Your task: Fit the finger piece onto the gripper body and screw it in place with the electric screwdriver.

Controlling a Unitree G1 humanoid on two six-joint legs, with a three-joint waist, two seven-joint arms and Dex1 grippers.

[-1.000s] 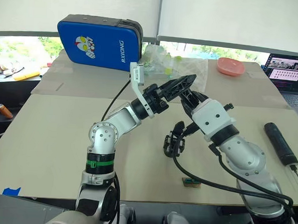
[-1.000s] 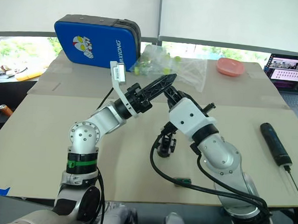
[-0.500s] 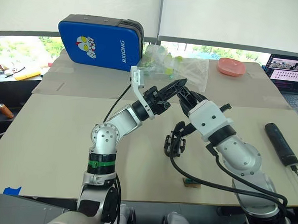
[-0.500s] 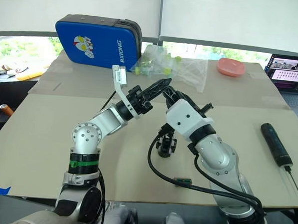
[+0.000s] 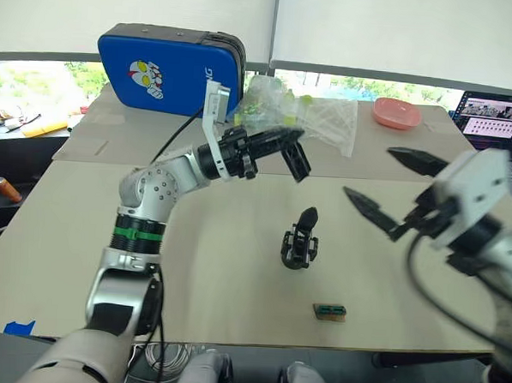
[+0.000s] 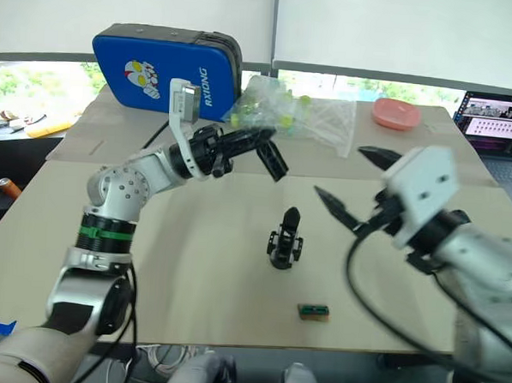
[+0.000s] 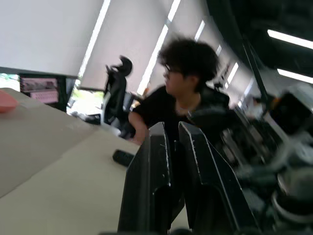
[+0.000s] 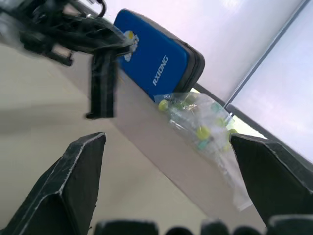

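Above the middle of the beige table [image 5: 82,234], the left gripper [image 5: 286,146] hangs in the air with its two black fingers pressed together on a small loose black tapered plastic finger piece [image 5: 297,162], which juts down from the tips; the left wrist view shows the same fingers [image 7: 151,196] side by side with only a sliver between them. Right gripper [image 5: 385,183] is raised over the table's right part, fingers spread wide apart, nothing between them; the right wrist view looks past both its fingers [image 8: 73,176] at the left gripper and the piece it holds [image 8: 101,85].

Small black gripper body with round base and one pointed finger sticking up [image 5: 300,240] stands upright on the table between the two arms, below and apart from the left gripper, touched by neither; nothing stands in the way above it. A small green-and-brown block [image 5: 329,312] lies near it toward the front edge.

Further back: blue padded case with a cartoon print [image 5: 168,68] on edge; clear plastic bag of yellow-green bits [image 5: 305,115] beside it; pink dish [image 5: 396,113] to the right; open laptop [image 5: 496,122] at the far right. Left wrist view also shows a person in black [image 7: 190,107] seated past the table.
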